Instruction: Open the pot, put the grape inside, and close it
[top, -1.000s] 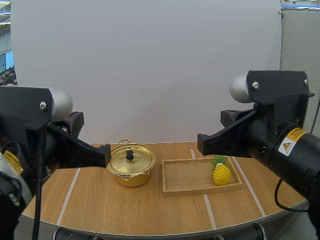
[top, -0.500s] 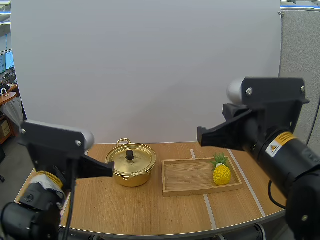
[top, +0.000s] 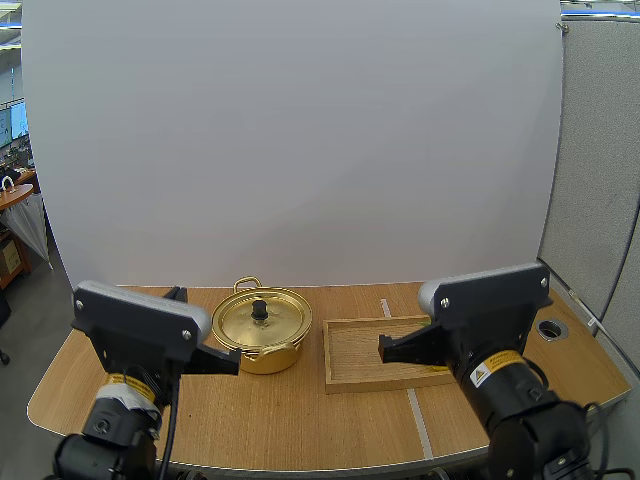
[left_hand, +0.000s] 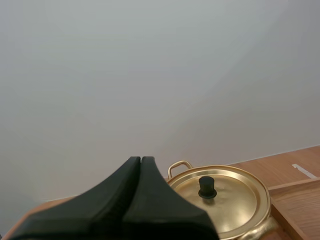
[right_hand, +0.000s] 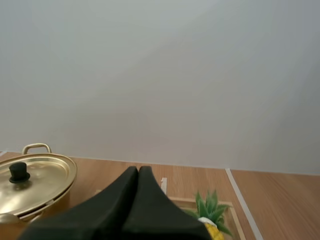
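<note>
Left claw (left_hand: 141, 161) is pressed together and empty, pot (top: 262, 352) just ahead of it. Right claw (right_hand: 138, 170), also squeezed closed on nothing, is beside a pineapple-looking fruit (right_hand: 212, 222) in the tray (top: 355, 357). Lid (left_hand: 227, 202) is on, so it's step one. Next the left claw needs to spread around the knob (left_hand: 206, 186).

Shiny gold pot (top: 262, 335), black knob (top: 259, 311). Pale grained wooden tray (top: 355, 358). Yellow fruit (right_hand: 211, 220) with green leaves, partly hidden, perhaps a pineapple. Brown wood-grain table (top: 300, 420), white stripe (top: 418, 420).

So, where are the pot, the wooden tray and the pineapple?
pot (top: 270, 330): high view, on the lid.
wooden tray (top: 350, 356): high view, bare floor.
pineapple (right_hand: 209, 207): right wrist view, green leaves.
</note>
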